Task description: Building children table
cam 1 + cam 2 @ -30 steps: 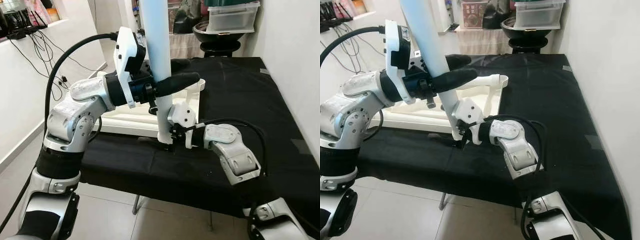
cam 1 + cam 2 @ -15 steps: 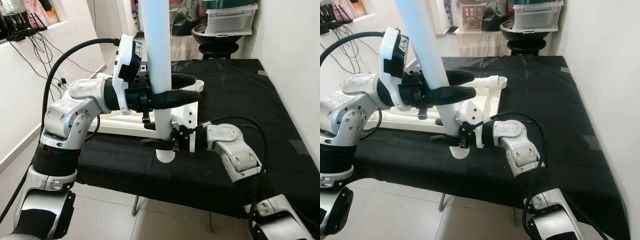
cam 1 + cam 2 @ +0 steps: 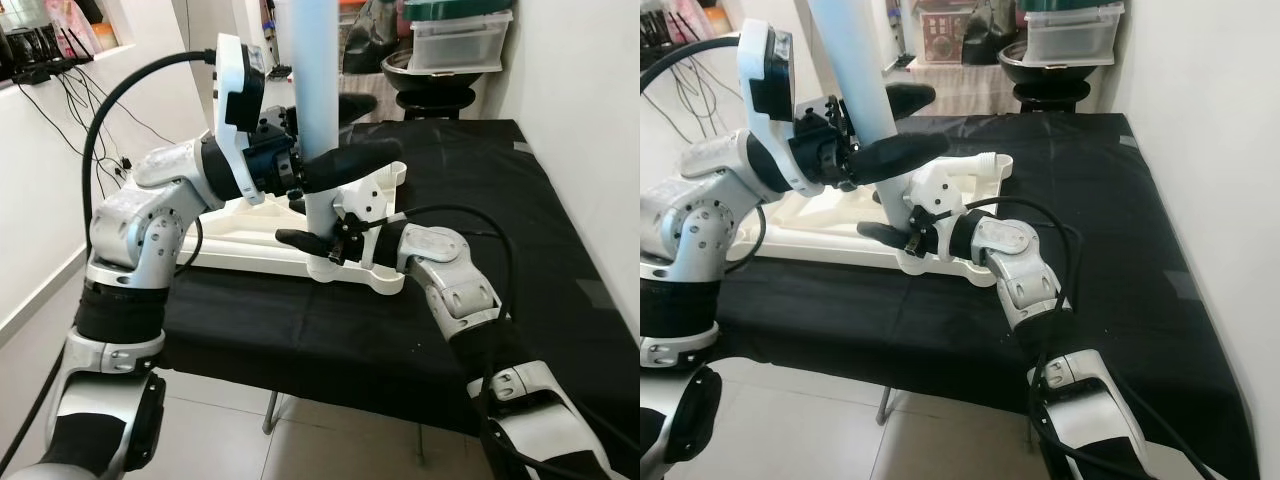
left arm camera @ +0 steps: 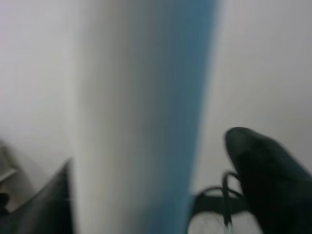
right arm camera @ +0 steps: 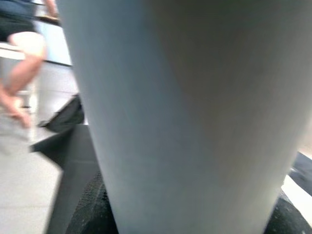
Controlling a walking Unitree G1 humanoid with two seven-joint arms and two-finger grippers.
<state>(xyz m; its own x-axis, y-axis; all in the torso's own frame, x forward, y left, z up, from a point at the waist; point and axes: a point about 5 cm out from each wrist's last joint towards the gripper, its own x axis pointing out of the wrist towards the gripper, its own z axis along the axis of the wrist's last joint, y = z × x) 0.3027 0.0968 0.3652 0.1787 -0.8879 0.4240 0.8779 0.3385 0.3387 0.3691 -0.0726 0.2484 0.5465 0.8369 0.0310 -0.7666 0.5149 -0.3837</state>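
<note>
The table leg [image 3: 312,90], a pale blue tube, stands upright over the near right corner of the white tabletop [image 3: 262,240] on the black cloth [image 3: 480,200]. The left gripper [image 3: 345,135] is open around it mid-height from nine o'clock; the right gripper [image 3: 312,243] clamps its foot from three o'clock.

a table covered in black cloth [image 3: 520,210] stood against a white wall on a pale tiled floor [image 3: 330,450]. a white plastic tabletop panel [image 3: 250,240], the children's table part, lay flat on the cloth near the table's front left, one rounded corner [image 3: 385,280] close to the front edge. the cloth hung over that edge.
</note>
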